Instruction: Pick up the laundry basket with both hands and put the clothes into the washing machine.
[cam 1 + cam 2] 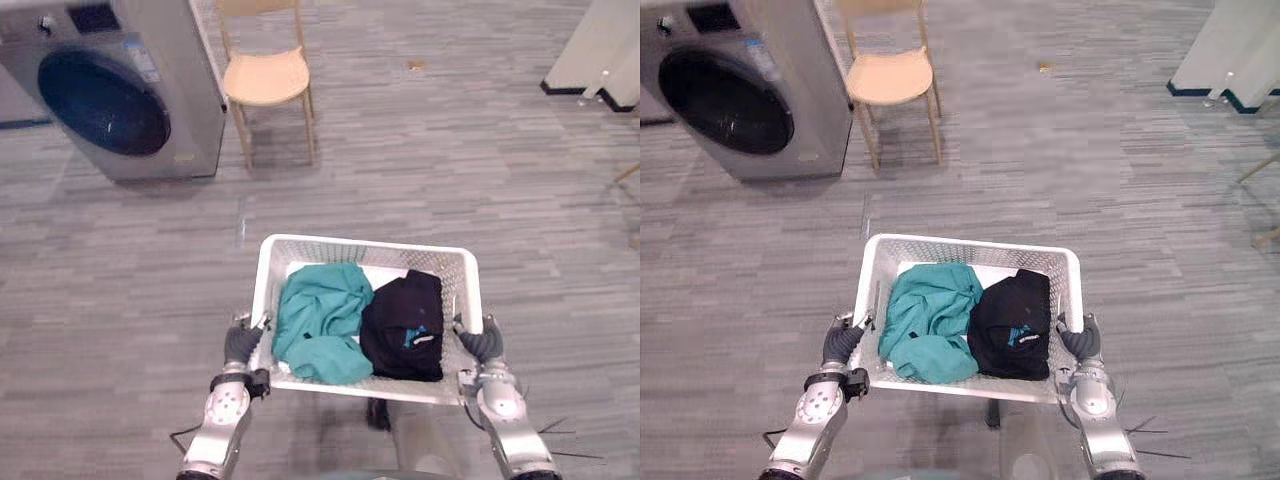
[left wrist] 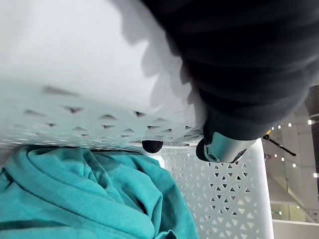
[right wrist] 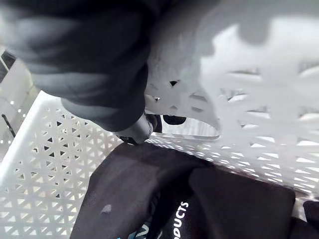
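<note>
Our left hand (image 1: 240,345) and right hand (image 1: 483,345) seem curled round the laundry basket (image 1: 360,243) sides; a teal garment (image 1: 320,320) and a black garment (image 1: 405,325) lie inside.

White lettering (image 3: 175,219) marks the black garment (image 3: 224,199); the sticker (image 1: 143,58) on the washing machine (image 1: 190,110) is unreadable.

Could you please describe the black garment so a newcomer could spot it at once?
Start at the white laundry basket, nearer the robot than the washing machine. Two garments lie inside. The black garment is on the robot's right, the only dark one beside the teal garment.
</note>
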